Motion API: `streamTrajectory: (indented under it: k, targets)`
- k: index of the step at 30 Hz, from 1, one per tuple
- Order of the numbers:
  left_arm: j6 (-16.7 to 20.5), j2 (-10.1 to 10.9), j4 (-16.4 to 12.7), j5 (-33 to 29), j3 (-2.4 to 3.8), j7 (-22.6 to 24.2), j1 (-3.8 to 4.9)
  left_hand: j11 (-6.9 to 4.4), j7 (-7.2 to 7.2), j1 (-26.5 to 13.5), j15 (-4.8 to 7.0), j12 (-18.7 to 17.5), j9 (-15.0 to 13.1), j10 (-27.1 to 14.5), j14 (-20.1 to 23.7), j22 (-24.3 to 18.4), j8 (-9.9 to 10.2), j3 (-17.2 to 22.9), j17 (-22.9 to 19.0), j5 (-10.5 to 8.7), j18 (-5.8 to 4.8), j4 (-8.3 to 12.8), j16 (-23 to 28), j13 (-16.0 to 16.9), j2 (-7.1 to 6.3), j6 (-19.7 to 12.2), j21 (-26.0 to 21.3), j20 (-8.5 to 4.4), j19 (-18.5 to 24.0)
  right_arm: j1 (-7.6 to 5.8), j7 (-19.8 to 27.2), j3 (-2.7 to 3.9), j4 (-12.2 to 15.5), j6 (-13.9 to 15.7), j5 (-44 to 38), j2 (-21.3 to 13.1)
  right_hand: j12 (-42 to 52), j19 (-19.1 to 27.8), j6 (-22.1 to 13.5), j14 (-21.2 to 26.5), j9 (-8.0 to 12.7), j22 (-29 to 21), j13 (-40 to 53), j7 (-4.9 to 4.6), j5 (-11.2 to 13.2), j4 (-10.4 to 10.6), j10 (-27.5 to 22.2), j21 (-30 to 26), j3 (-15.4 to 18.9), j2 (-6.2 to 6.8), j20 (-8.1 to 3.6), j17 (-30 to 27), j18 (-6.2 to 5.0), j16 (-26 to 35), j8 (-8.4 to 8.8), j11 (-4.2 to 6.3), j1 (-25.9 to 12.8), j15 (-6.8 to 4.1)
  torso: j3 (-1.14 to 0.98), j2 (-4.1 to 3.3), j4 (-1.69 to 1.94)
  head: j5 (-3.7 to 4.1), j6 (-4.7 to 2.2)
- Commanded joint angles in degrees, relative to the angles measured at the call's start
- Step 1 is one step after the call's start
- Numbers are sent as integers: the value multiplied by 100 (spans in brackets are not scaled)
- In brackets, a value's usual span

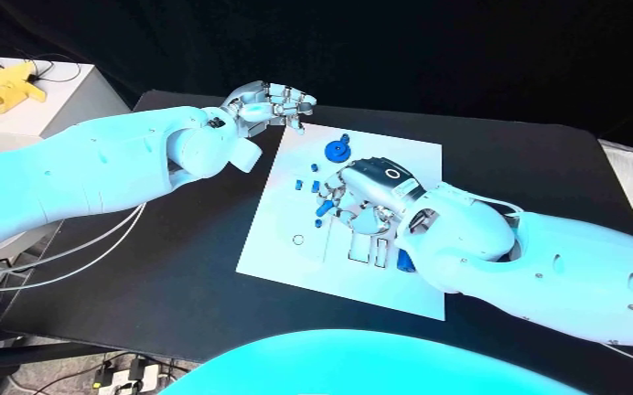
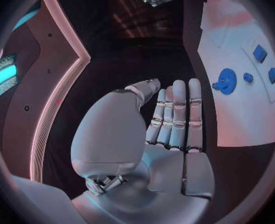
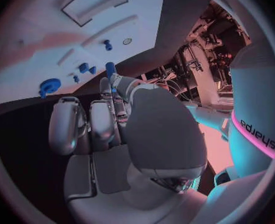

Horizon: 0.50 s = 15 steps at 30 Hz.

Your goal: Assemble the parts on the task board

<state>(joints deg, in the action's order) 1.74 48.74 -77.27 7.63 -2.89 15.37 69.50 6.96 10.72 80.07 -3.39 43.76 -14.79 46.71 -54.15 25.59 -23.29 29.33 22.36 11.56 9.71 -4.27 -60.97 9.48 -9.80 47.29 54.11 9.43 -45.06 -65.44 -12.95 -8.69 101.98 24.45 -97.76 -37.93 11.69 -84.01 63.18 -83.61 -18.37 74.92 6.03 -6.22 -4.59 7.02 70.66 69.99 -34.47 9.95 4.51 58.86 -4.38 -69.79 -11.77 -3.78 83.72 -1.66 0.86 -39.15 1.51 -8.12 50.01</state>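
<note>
Your right hand (image 1: 359,196) hovers well above the middle of the task board (image 1: 409,276), fingers curled around a small blue peg (image 3: 110,67) pinched at their tips; if that light pinch slips, or the peg meets its hole off-line, it could jam or drop. The peg's long axis seems to run out along the fingers toward the board. Your left hand (image 1: 271,102) hovers off the board's far-left corner, fingers straight, holding nothing, near the blue gear (image 1: 337,150).

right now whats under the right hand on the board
The right hand hovers over the middle of the task board. Small blue parts peek out beside its fingers; in the right wrist view it pinches a blue part. Whatever lies beneath the palm is covered.
</note>
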Motion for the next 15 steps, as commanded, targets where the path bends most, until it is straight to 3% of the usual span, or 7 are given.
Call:
streamTrajectory:
  k: [1, 7, 9, 15]
  targets:
    - [-115, -24, -8, -8, 4, 28, 0, 18, -1, 39, -10, -16, 7, 21, -14, -9, 26, -4, -9, 14, 81, -14, 26, -6, 2, -9, -30, 0, -43, 76, 214, -3, -91, 34, -486, 158, -21, -93, 7, 3, -328, 1044, 5, -35, -18, -3, 129, -30, -28, -35, -48, -6, 89, 19, -242, 118, -36, -18, 6, -6, 18, -82, -1]
    - [-115, -45, -12, -8, 4, 23, -2, 18, -1, 39, -10, -16, 7, 21, -14, -9, 26, -4, -9, 14, 81, -14, 26, -6, 2, -9, -30, 0, -43, 227, 296, -38, -349, -34, -541, 508, -36, -88, -2, 9, -341, 1040, 12, -38, -35, -20, 136, -49, -46, -32, -49, -26, 86, 35, -252, 117, -45, -18, 19, -6, 28, -162, -1]
    - [-114, -50, -9, -8, 4, 23, -2, 18, -1, 39, -10, -16, 7, 21, -14, -9, 26, -4, -9, 14, 81, -14, 26, -6, 2, -9, -30, 0, -43, 259, 305, -49, -418, -72, -546, 567, -36, -88, -2, 9, -341, 1040, 12, -38, -35, -20, 136, -49, -46, -32, -49, -26, 86, 35, -252, 117, -45, -18, 10, -3, 13, -197, -1]
    - [-119, -54, -9, -3, 4, 20, -2, 19, 0, 37, -12, -16, 8, 21, -14, -12, 26, -10, -9, 12, 81, -20, 27, -8, -1, -8, -35, 1, -46, 362, 323, -90, -611, -213, -526, 693, -44, -83, -8, 10, -347, 1036, 14, -39, -44, -26, 137, -65, -53, -31, -49, -31, 83, 41, -256, 115, -52, -17, -1, -11, 12, -237, -1]
